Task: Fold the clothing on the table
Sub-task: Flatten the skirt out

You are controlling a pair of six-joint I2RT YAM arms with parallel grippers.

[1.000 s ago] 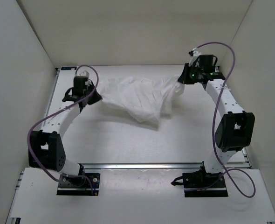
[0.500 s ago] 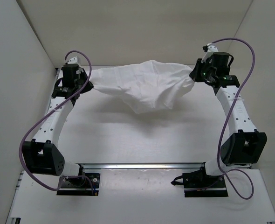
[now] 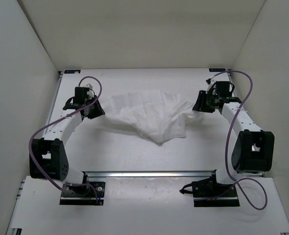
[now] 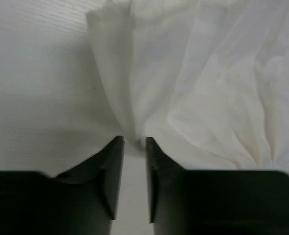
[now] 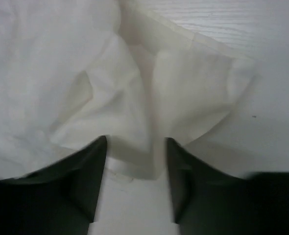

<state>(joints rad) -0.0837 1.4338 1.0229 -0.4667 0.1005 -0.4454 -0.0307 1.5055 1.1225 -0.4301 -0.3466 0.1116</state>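
White pleated garment (image 3: 149, 115) lies crumpled on worktop (image 3: 134, 156), spread between both arms, with one point of fabric toward near rail. At its left corner, left tool (image 4: 133, 143) sits low. Jaws slightly parted, narrow gap, bare worktop visible between them. Gathered fabric ends right at tips, not pinched. At right corner, right tool (image 5: 136, 142) has jaws wider apart, with hemmed fabric edge lying loose between tips. Neither tool grips anything.

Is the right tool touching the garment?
Cannot tell. In the right wrist view the garment lies between the open fingers of the right tool, its hem passing behind both; neither contact nor a gap shows plainly.
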